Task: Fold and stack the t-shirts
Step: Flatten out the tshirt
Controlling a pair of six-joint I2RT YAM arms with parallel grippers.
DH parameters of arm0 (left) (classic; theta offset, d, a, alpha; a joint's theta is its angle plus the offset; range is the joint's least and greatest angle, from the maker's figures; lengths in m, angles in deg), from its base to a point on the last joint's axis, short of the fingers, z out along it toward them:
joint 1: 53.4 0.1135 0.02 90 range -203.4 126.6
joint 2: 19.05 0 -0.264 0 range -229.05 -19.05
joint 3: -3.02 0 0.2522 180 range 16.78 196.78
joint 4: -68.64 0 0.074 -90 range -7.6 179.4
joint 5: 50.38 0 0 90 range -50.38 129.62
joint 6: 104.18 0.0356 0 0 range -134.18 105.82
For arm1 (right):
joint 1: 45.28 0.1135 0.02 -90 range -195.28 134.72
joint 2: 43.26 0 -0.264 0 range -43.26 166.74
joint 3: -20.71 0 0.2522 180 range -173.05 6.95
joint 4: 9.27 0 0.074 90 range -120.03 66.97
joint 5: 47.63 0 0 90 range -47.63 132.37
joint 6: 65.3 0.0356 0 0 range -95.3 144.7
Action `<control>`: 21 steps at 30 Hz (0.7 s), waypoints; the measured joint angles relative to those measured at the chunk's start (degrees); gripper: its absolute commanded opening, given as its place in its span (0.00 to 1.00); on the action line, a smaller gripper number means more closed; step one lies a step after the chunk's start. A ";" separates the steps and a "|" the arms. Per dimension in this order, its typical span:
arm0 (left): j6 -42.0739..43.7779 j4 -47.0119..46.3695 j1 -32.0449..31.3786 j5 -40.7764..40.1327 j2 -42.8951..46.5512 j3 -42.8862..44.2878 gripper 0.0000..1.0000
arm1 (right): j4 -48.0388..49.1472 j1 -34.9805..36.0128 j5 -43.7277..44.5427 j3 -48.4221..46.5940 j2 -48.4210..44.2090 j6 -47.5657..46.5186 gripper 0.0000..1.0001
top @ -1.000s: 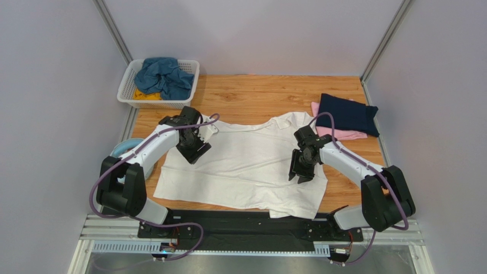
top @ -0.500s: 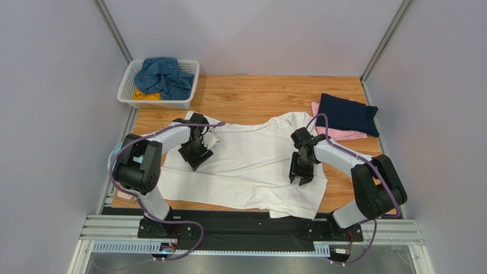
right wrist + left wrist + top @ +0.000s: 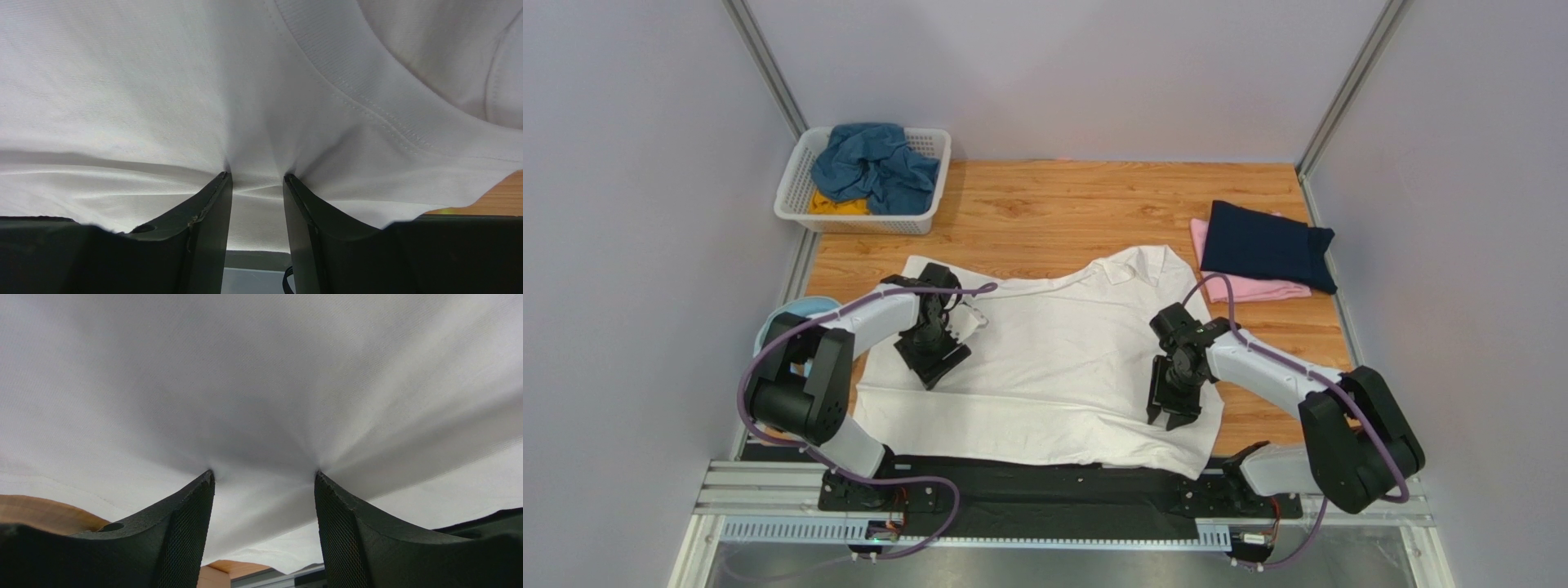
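From overhead you see the white shirt (image 3: 1063,361) spread flat across the middle of the wooden table (image 3: 1075,208), one side hanging just over the near edge. Your left gripper (image 3: 928,363) is down on the shirt's left side and your right gripper (image 3: 1173,407) on its right side, well apart. That view mostly hides the left jaws.

The wrist cameras show both sets. On the left, the jaws stand wide apart, and each fingertip (image 3: 205,481) presses into the cloth, with creases fanning out from it. On the right, the jaws are also apart but closer together. Those fingertips (image 3: 224,180) dig in just below the ribbed collar, with a small pucker between them. Neither gripper is clamped on anything.

Only the overhead view shows the rest. A folded navy shirt (image 3: 1265,245) lies on a pink shirt (image 3: 1259,292) at the far right. A blue shirt (image 3: 873,159) and a yellow shirt (image 3: 836,205) sit in the basket (image 3: 860,224) at the far left. A light-blue bowl lies by the left arm.
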 measured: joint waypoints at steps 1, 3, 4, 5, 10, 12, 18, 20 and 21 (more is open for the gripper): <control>0.00 0.46 0.00 0.13 0.28 -0.28 0.67 | 0.04 0.09 -0.22 0.42 -0.55 0.24 0.42; 0.00 1.20 0.00 0.61 0.96 -0.79 0.67 | -0.11 0.31 -0.70 1.20 -1.55 0.72 0.42; 0.00 1.60 0.00 0.76 1.25 -0.90 0.67 | -0.20 0.42 -0.76 1.25 -1.66 0.74 0.43; -0.02 2.08 0.00 0.85 1.55 -0.90 0.68 | -0.44 0.44 -0.79 1.18 -1.70 0.76 0.43; -0.22 5.20 0.00 0.72 2.67 4.44 0.69 | -7.48 0.57 0.90 -7.43 -0.79 -0.28 0.49; -0.24 6.03 0.00 0.33 2.36 10.21 0.69 | -9.70 0.26 2.14 -16.41 1.22 -1.51 0.50; -0.22 4.37 1.60 -1.27 -7.08 34.67 0.67 | -9.88 -3.82 5.44 -43.95 13.62 -5.81 0.50; -0.22 3.65 3.30 -1.55 -13.09 41.22 0.67 | -9.16 -6.10 6.38 -49.00 18.95 -6.82 0.48; -0.22 3.30 4.09 -1.68 -15.67 42.99 0.67 | -8.92 -7.06 6.62 -50.25 21.22 -7.15 0.48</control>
